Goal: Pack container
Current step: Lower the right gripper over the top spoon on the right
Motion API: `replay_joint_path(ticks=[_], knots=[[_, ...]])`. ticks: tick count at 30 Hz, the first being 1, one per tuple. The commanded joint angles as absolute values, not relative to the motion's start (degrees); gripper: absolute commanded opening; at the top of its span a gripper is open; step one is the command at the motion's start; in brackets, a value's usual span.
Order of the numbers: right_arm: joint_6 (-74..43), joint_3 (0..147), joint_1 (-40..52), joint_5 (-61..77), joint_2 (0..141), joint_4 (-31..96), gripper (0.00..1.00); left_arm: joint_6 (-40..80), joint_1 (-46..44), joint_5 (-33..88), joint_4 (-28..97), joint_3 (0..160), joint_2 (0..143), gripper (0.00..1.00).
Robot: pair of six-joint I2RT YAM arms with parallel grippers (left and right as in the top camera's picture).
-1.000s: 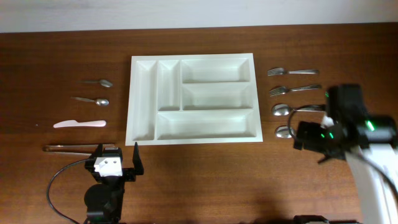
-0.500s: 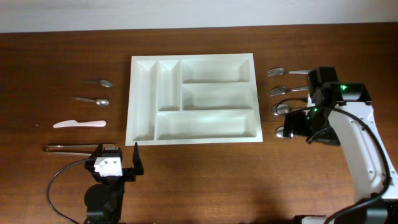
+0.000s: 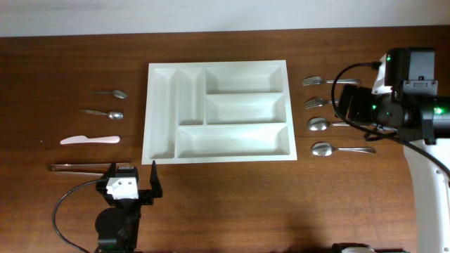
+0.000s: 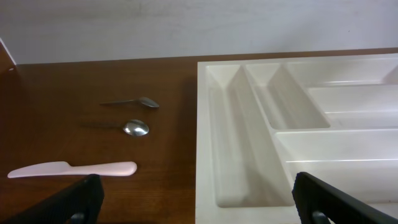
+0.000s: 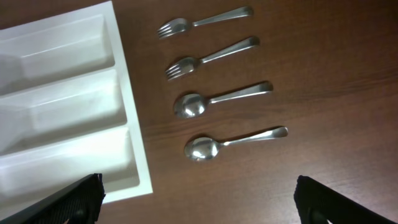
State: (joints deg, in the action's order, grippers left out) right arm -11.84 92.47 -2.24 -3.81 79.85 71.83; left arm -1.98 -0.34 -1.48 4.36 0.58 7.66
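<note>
The left hand sits low at the near edge of the tabletop with its jaws spread wide and nothing between them, the tongs just beside its left finger. Beyond them lie a pink knife, a teaspoon and a second teaspoon. The right hand, equally wide and empty, hovers over the right side above a far fork, a near fork, a far spoon and a near spoon, while the white container lies flat mid-tabletop between the two groups, every compartment bare.
</note>
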Motion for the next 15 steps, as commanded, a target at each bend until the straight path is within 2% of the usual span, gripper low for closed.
replay_joint_path(ticks=[1,5,8,11,15], knots=[[-17.06,92.55,-2.68,-7.92,82.06,71.66,0.99,-2.66,-0.32,-0.67,4.8,0.58,7.22,0.99],[-43.42,91.61,-6.31,-19.49,84.84,75.16,0.99,-2.66,-0.32,-0.64,4.8,0.58,7.22,0.99],[-57.36,89.45,-9.32,-20.84,87.02,76.71,0.99,-2.66,-0.32,-0.67,4.8,0.58,7.22,0.99],[-65.21,86.41,-11.79,-20.8,90.04,76.42,0.99,-2.66,-0.32,-0.64,4.8,0.58,7.22,0.99],[-66.52,81.76,-13.72,-18.41,95.88,73.56,0.99,-2.66,-0.32,-0.64,4.8,0.58,7.22,0.99]])
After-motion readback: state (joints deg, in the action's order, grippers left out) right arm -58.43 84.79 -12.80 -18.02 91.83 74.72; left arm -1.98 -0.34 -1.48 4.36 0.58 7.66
